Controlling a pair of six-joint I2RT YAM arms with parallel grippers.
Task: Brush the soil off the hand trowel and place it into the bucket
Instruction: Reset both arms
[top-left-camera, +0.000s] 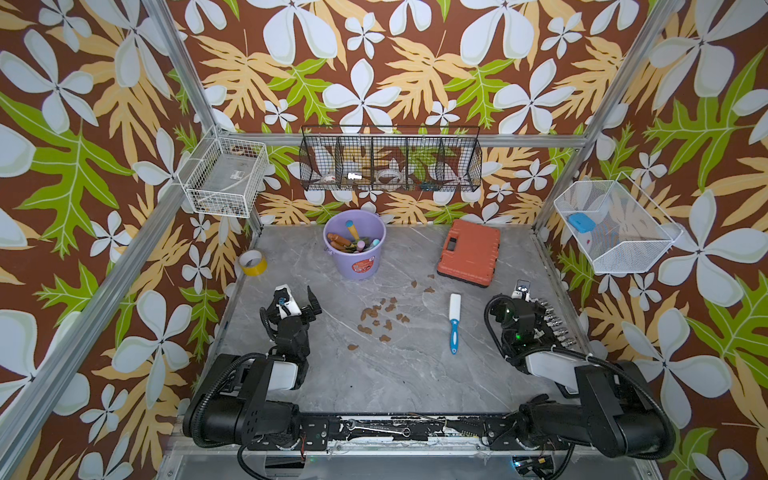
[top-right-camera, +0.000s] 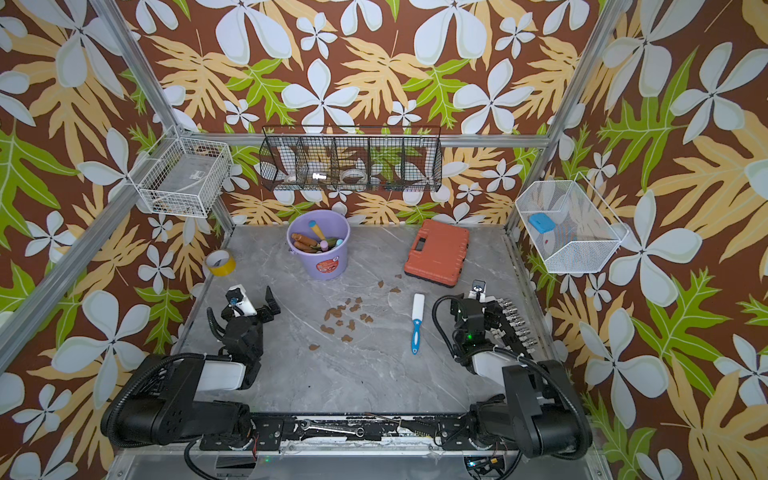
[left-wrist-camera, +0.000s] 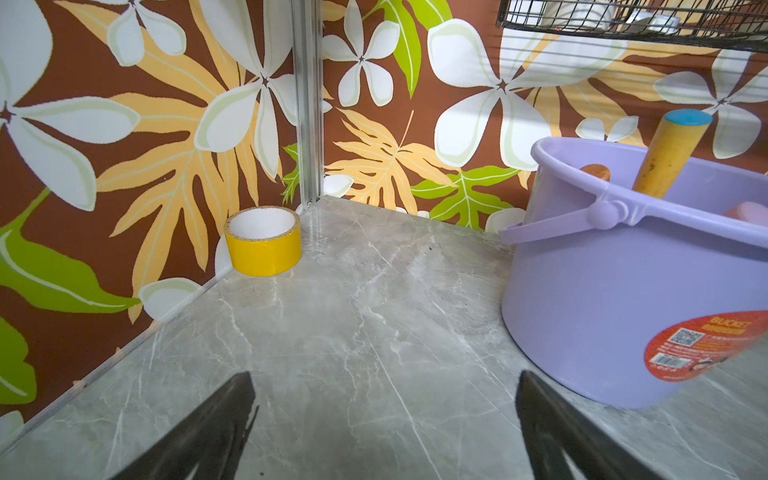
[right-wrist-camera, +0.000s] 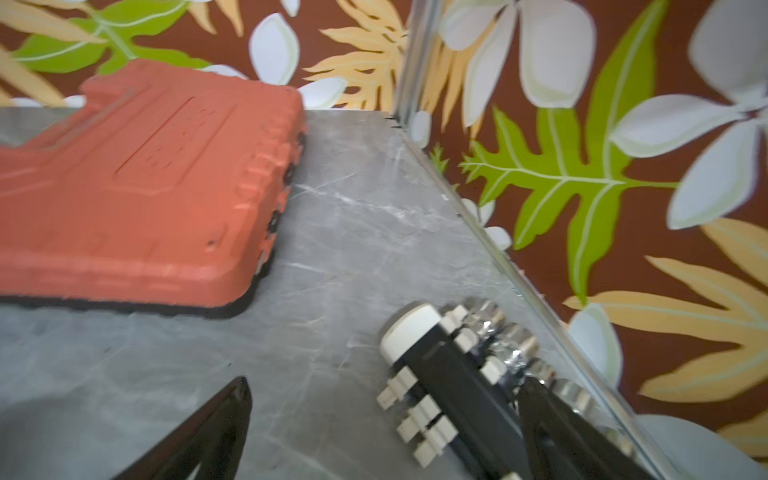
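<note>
Looks done: soil (top-left-camera: 365, 315) strewn on desk (top-left-camera: 415, 374), brush (top-left-camera: 454, 332) lying right, handles (top-left-camera: 352, 229) in far bucket (top-left-camera: 345, 266); left fingers (left-wrist-camera: 208, 424), right fingers (right-wrist-camera: 208, 432) apart, empty, right still moving.

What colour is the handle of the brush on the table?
The brush handle is blue with a white star, clearest in a top view.

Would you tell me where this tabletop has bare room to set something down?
Bare: the near stretch in front of the soil clumps and brush, and the gap between bucket and orange case. Crowded: the middle, around those clumps.
</note>
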